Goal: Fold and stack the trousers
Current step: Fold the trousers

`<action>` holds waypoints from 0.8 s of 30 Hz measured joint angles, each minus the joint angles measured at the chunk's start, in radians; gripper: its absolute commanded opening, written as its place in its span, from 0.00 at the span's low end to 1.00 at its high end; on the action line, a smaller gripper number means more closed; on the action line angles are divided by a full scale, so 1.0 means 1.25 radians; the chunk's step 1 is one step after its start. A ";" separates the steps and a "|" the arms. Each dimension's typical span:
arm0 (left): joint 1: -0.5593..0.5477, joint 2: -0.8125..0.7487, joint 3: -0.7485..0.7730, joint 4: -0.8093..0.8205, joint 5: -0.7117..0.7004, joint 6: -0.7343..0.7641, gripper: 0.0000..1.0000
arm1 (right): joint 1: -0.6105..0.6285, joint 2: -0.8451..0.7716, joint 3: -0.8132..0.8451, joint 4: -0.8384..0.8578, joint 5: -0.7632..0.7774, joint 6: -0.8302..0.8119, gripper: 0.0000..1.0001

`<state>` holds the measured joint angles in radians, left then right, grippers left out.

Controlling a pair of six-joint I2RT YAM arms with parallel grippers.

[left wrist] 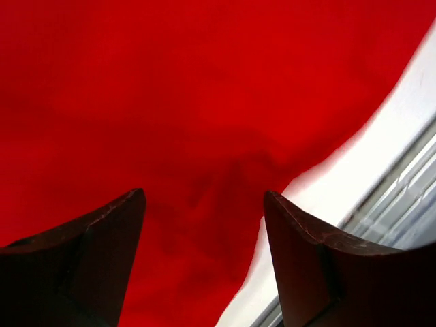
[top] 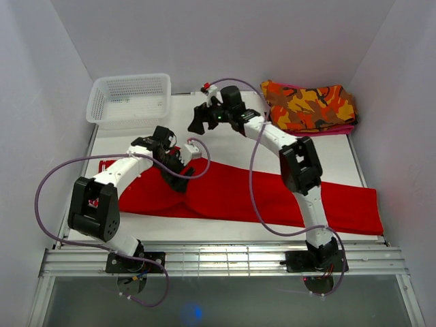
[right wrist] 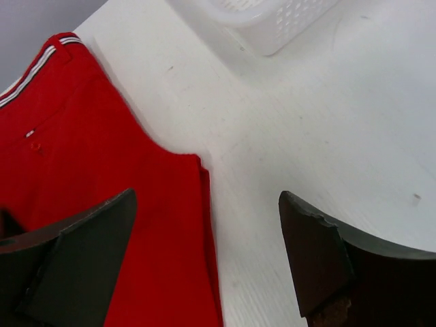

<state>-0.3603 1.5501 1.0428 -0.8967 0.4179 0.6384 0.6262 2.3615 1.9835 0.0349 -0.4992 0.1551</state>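
The red trousers (top: 245, 197) lie stretched lengthwise across the front of the table, waistband end at the left. My left gripper (top: 179, 179) hovers low over their left part, open, with only red cloth (left wrist: 170, 102) beneath its fingertips (left wrist: 204, 194). My right gripper (top: 198, 124) is raised over the bare table behind the trousers, open and holding nothing (right wrist: 208, 194). In the right wrist view, the trousers' folded edge (right wrist: 136, 204) runs between its fingers and the striped waistband (right wrist: 41, 61) sits at the upper left.
A white mesh basket (top: 129, 99) stands at the back left, its corner also showing in the right wrist view (right wrist: 266, 20). A folded orange-red-yellow camouflage garment (top: 310, 105) lies at the back right. The table's front rail (top: 225, 259) runs just beyond the trousers' near edge.
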 measured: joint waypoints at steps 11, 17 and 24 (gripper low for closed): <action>0.388 -0.077 0.104 0.042 -0.016 -0.252 0.83 | -0.191 -0.311 -0.121 -0.435 -0.005 -0.403 0.92; 0.560 -0.122 0.094 0.006 -0.039 -0.261 0.79 | -0.173 -0.280 -0.258 -0.690 0.094 -0.553 0.96; 0.838 -0.089 0.088 -0.031 -0.002 -0.290 0.79 | -0.172 -0.205 -0.300 -0.797 0.227 -0.615 0.98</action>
<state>0.6868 1.4384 1.1522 -0.9356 0.4152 0.2760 0.4114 2.1056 1.6085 -0.9611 -0.2157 -0.6132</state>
